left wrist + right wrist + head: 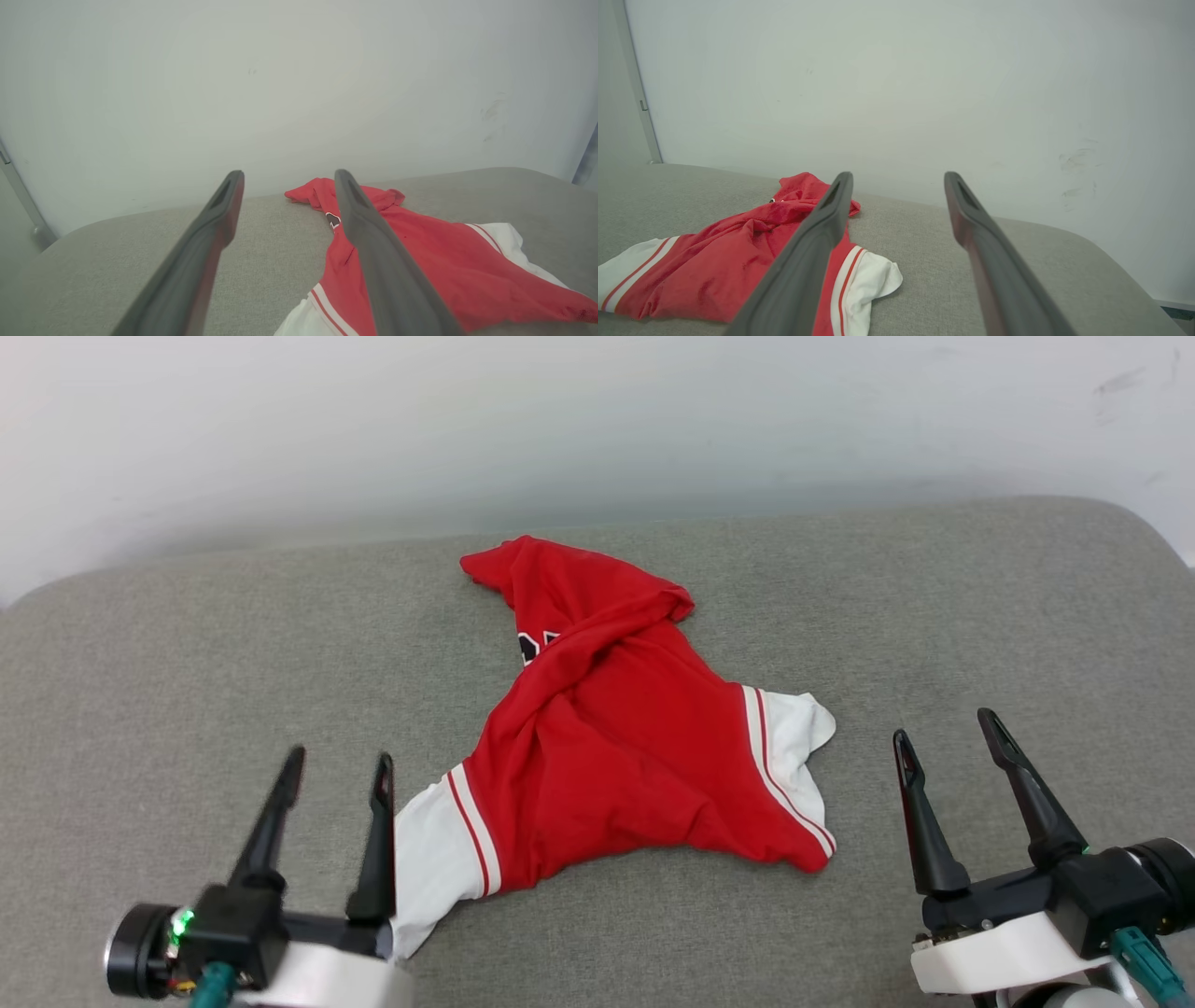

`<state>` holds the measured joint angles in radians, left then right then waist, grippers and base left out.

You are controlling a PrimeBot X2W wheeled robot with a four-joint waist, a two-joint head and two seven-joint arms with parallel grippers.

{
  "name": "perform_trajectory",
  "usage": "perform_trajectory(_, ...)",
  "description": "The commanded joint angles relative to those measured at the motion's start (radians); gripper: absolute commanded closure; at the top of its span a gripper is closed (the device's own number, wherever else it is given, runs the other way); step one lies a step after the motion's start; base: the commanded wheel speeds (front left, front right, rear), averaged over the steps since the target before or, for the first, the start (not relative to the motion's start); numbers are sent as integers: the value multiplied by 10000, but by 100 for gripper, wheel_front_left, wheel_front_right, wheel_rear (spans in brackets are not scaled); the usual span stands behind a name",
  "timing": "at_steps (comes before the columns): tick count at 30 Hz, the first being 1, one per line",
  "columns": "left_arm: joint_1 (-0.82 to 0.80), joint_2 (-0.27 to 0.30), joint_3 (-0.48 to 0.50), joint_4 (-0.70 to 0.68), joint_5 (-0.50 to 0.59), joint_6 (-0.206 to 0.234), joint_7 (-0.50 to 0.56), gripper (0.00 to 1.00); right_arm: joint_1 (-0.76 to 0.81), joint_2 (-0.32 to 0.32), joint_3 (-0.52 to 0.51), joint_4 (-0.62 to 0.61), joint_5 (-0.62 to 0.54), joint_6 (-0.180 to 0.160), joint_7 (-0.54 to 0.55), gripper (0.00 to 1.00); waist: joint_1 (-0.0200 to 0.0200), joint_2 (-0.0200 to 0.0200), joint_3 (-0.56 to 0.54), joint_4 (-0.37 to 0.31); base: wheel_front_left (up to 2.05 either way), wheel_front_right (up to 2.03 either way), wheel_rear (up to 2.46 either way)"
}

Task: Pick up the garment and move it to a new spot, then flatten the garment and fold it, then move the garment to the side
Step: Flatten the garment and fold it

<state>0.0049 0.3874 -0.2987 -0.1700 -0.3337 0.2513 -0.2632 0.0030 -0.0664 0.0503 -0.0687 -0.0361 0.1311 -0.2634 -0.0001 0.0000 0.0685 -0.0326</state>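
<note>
- The left gripper [341, 756] is held high at the near left. Its two dark fingers are spread apart with nothing between them. The inner finger appears right by the left sleeve [429, 859] of the garment [616, 737], but is well above it.
- The right gripper [944, 725] sits at the near right, also spread and empty, with bare upholstery between it and the cloth.
- A pale wall [597, 420] runs across the back, with a few faint scuffs [1073, 161] on it.
- Below it is a broad grey fabric cushion [980, 616] with rounded far corners.
- The garment lies crumpled at the cushion's middle, between the two grippers. Its red body is twisted, and one fold is thrown diagonally across it toward the wall.
- Both short sleeves are white with red-and-white stripe trim. The left one splays flat toward the near edge, and the right sleeve [794, 737] is bunched up.
- A scrap of black, white-edged lettering [534, 646] peeks from under the fold.
</note>
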Motion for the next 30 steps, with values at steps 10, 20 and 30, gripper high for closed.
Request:
perform_trajectory(10,470,-931,436,7,1198,-939,-23,0,-53,-779,-25,909,434,-7,415,0,1,0,308,282,0,0,0)
perform_trajectory(20,131,-1584,842,81,1737,-1621,-23,0,-1547,-3631,1842,811,3641,-8,6841,0,1,0,928,719,0,0,0)
perform_trajectory(30,-279,-2104,863,231,2176,-2151,-23,0,-3070,-4259,2471,1281,5426,-5,10107,0,1,0,1571,1560,0,0,0)
